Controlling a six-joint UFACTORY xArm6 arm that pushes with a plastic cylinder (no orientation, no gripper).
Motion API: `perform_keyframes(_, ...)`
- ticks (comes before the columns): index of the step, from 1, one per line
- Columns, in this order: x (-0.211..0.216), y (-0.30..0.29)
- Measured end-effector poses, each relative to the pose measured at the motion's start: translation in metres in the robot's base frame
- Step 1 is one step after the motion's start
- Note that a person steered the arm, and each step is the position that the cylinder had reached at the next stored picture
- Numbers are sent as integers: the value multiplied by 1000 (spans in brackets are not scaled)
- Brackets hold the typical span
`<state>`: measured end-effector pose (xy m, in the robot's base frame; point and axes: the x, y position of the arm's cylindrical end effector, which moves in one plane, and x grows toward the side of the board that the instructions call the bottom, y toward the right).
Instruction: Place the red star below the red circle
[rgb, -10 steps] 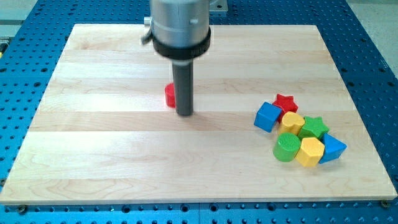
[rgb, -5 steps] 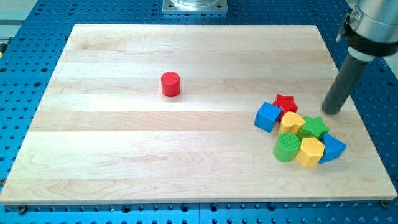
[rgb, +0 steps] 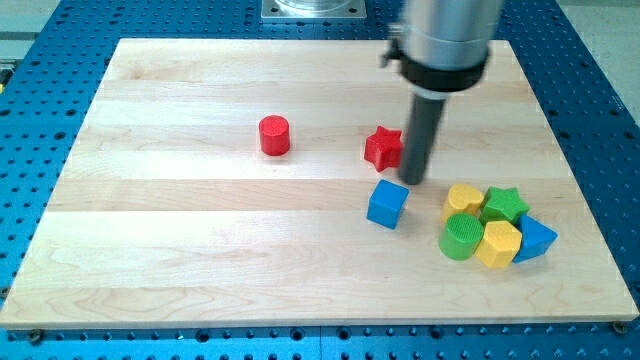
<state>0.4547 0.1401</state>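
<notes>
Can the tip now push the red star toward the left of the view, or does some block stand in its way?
Probably yes. My tip sits at the red star's right side, and no block lies between the star and the red circle.

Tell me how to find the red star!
Look at the wooden board and find my tip near its middle-right. The red star sits against the rod's left side, above the blue cube. It is the only pointy red block; the red cylinder is round.
</notes>
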Motion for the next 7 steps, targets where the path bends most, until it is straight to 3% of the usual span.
perform_keyframes(1, -19, 20)
perform_keyframes(4, -36, -165)
perform_keyframes(5, -33, -110)
perform_keyframes(6, -4, -53)
perform_keyframes(7, 23, -121)
